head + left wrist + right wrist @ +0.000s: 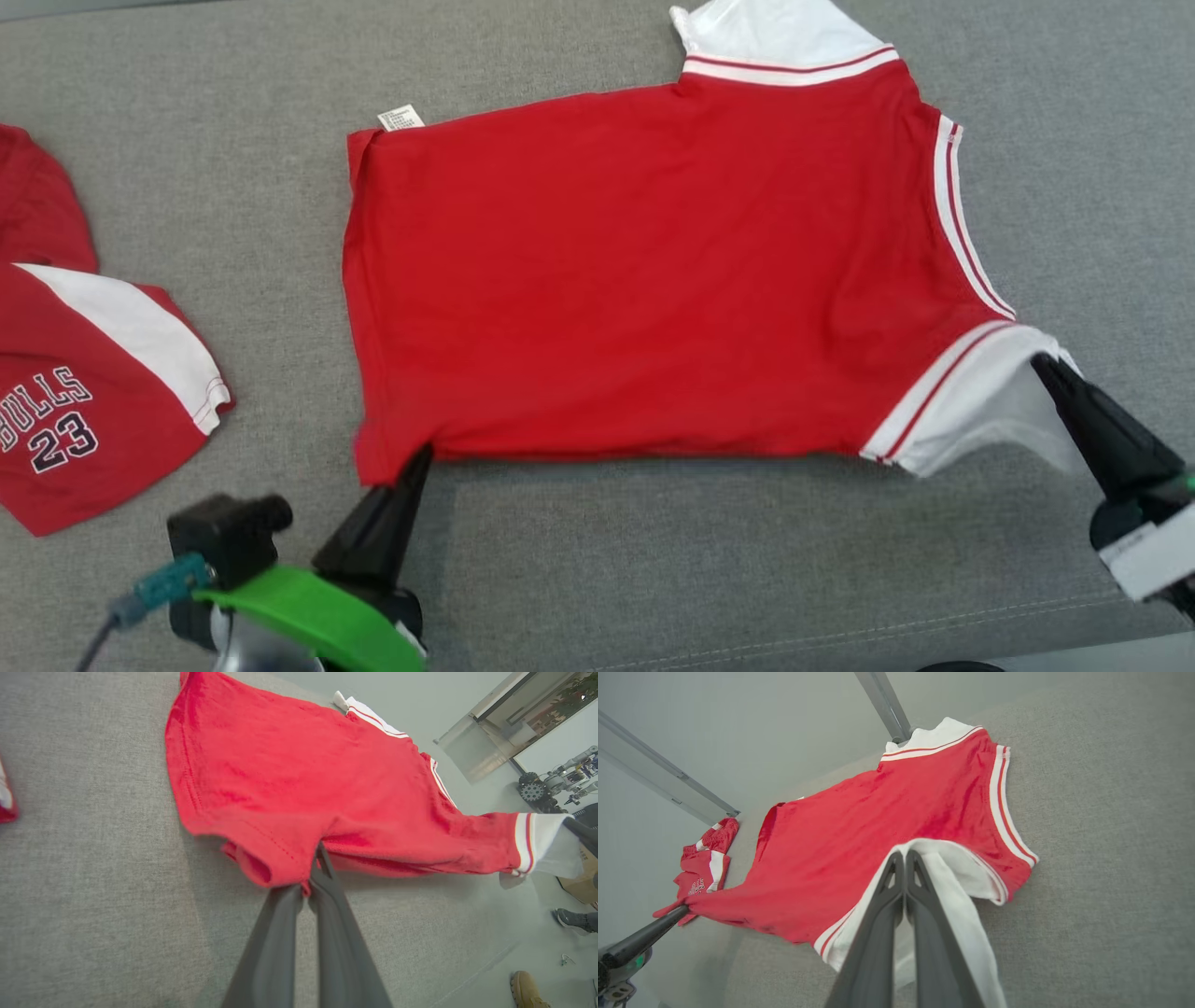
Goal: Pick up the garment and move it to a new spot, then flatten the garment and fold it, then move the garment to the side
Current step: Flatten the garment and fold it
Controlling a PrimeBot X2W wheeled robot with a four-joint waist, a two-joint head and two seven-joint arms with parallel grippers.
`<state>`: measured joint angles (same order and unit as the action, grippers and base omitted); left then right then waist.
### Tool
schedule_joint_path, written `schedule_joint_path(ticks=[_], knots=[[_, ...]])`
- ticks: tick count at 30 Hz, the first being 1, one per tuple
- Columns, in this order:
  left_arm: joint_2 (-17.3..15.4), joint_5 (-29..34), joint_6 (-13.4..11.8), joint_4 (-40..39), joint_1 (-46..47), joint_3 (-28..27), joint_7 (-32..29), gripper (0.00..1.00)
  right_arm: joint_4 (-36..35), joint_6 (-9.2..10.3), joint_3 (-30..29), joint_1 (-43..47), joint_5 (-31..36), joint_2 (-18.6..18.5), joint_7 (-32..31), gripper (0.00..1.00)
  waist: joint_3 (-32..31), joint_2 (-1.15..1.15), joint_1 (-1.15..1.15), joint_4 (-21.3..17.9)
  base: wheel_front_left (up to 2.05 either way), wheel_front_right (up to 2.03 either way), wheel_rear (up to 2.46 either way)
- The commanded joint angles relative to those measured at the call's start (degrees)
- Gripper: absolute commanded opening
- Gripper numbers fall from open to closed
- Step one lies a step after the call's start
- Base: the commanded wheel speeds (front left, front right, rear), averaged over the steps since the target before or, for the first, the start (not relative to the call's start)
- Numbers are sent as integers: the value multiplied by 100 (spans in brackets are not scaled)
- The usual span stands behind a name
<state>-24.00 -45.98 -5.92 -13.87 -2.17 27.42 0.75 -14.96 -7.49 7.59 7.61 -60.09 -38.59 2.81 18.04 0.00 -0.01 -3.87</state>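
Garment (644, 280) lies flat, long axis left-to-right (neckline rightward); left gripper (422, 457) pinches its hem corner, right gripper (1044, 366) its white sleeve.

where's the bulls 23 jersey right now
In the head view the Bulls 23 jersey lies at the far left of the grey surface, apart from the spread red shirt and left of the left gripper.

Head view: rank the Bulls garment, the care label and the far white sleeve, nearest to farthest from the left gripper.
1. Bulls garment, left of the left gripper.
2. Care label, on the red shirt's far left corner.
3. Far white sleeve, top edge, towards the right.
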Motion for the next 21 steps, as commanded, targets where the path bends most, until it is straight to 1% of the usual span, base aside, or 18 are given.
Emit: schedule_joint_path(ticks=[1, 3, 6, 10, 12, 14, 17, 21], knots=[[-143, -84, -48, -103, 379, -111, -279, 0, 29, 0, 34, -470, -12, 68, -278, 0, 407, 0, 1, -156, 0, 0, 0], [-221, -189, -40, -125, 776, -179, -625, 0, 245, 0, 94, -997, -37, 99, -669, 0, 520, 0, 1, -118, 0, 0, 0], [-315, -148, 1, 88, 1493, -177, -1077, 0, 695, 0, 199, -1832, 86, 142, -1210, 0, 628, 0, 1, -15, 0, 0, 0], [-110, -485, 86, 741, 2379, -72, -1769, 0, 1286, 0, 338, -2790, 75, 300, -1819, 0, 726, 0, 1, 131, 0, 0, 0], [-15, -476, 94, 1204, 2765, 10, -1987, 0, 1601, -1, 463, -3212, 207, 404, -1985, 0, 763, 0, 1, 178, 0, 0, 0], [130, -415, 41, 1666, 3076, 80, -2089, 0, 1906, 0, 606, -3542, 343, 518, -2082, 0, 788, 0, 1, 205, 0, 0, 0], [238, -256, -18, 2184, 3436, 162, -2126, 0, 2302, 0, 788, -3971, 529, 628, -2162, 0, 839, 0, 1, 203, 0, 0, 0], [311, -209, 40, 2628, 3657, 220, -2145, 0, 2818, 0, 933, -4321, 660, 694, -2250, 0, 887, 0, 1, 206, 0, 0, 0]])
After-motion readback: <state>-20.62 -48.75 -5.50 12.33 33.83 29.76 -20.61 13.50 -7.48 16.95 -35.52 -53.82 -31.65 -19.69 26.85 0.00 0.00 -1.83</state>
